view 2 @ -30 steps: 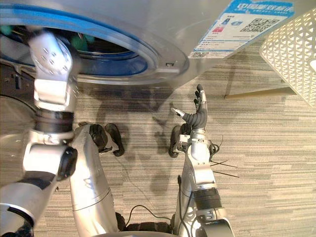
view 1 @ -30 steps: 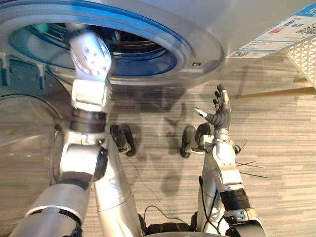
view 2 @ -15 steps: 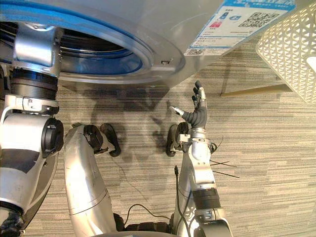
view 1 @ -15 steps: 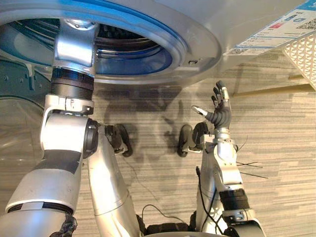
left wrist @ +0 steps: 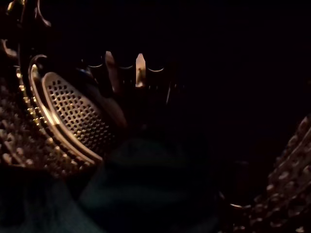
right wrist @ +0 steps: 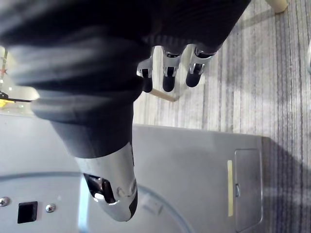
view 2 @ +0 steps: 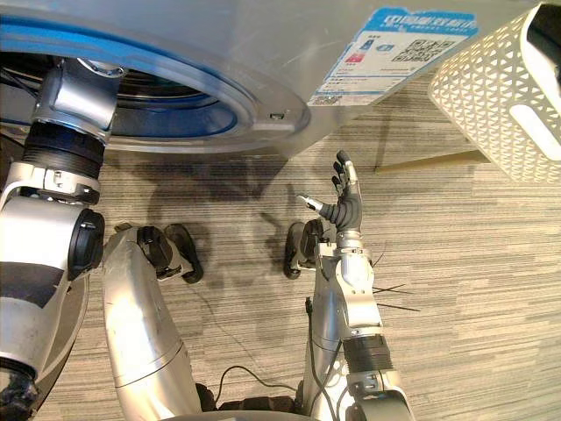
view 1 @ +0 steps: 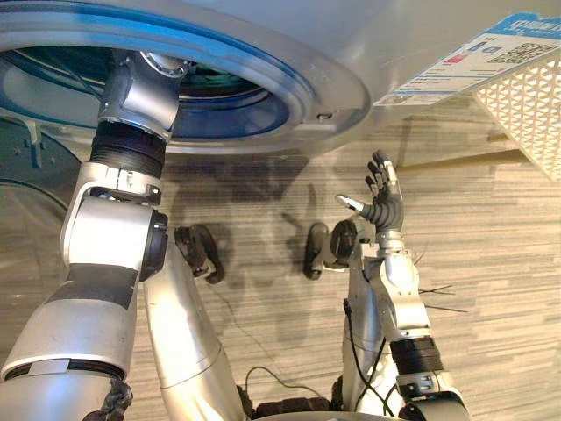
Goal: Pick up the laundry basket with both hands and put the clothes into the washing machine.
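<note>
Evidently loading is well advanced: the left hand is placed inside the drum of the washer, with dim cloth just below it. Its grip cannot be told in the dark. The right hand is held spread and empty. The basket, well to its right, is cut off, but a black piece of clothing still shows in it.

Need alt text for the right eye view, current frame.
The robot's left arm reaches into the open, blue-rimmed drum of the washing machine. The right hand is held up open over the grey striped carpet, holding nothing, and a white lattice laundry basket is at the upper right.
</note>
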